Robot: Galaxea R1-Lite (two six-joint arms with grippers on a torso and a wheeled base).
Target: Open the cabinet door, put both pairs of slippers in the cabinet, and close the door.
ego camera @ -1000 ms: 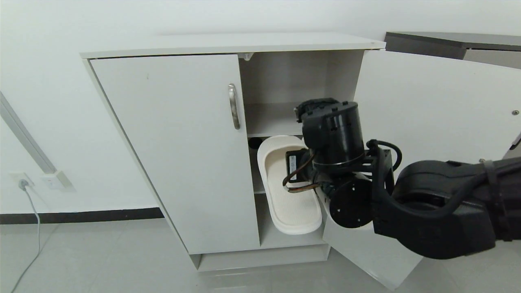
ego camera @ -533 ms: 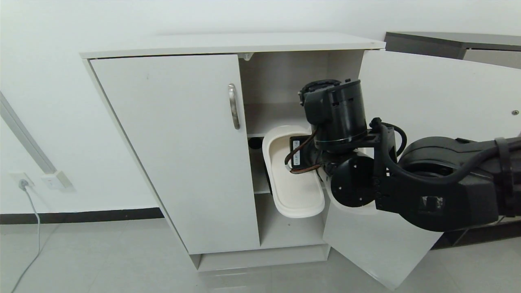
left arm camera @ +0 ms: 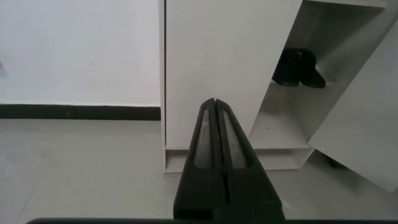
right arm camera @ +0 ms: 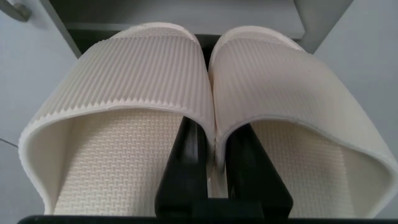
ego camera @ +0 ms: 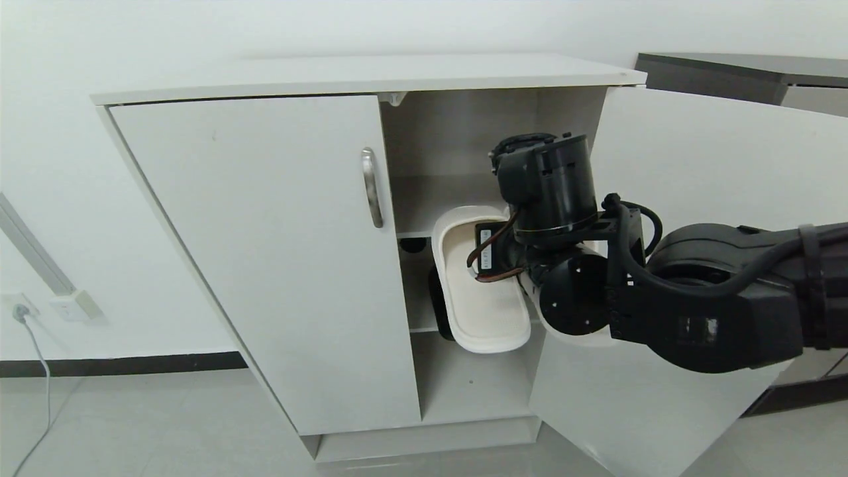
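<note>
The white cabinet [ego camera: 265,252] has its left door shut and its right door [ego camera: 702,159] swung open. My right gripper [right arm camera: 211,134] is shut on the pair of cream slippers [right arm camera: 205,87], gripping their touching inner walls. I hold the cream slippers [ego camera: 480,311] soles-upright in the open half, level with the middle shelf. A black pair of slippers [left arm camera: 298,68] lies on that shelf, and part of the black pair [ego camera: 438,301] peeks out behind the cream ones. My left gripper [left arm camera: 214,106] is shut on nothing, low above the floor, facing the cabinet's base.
The shut door carries a metal handle [ego camera: 371,189]. The bottom compartment [ego camera: 470,384] and upper shelf [ego camera: 437,199] are bare. A wall socket with a cable [ego camera: 16,311] sits at the far left. Dark grey furniture [ego camera: 742,73] stands behind the open door.
My right arm shifted the cream slippers a short way, staying at about the height of the middle shelf. The head view has also shifted, so the cabinet looks nearer.
</note>
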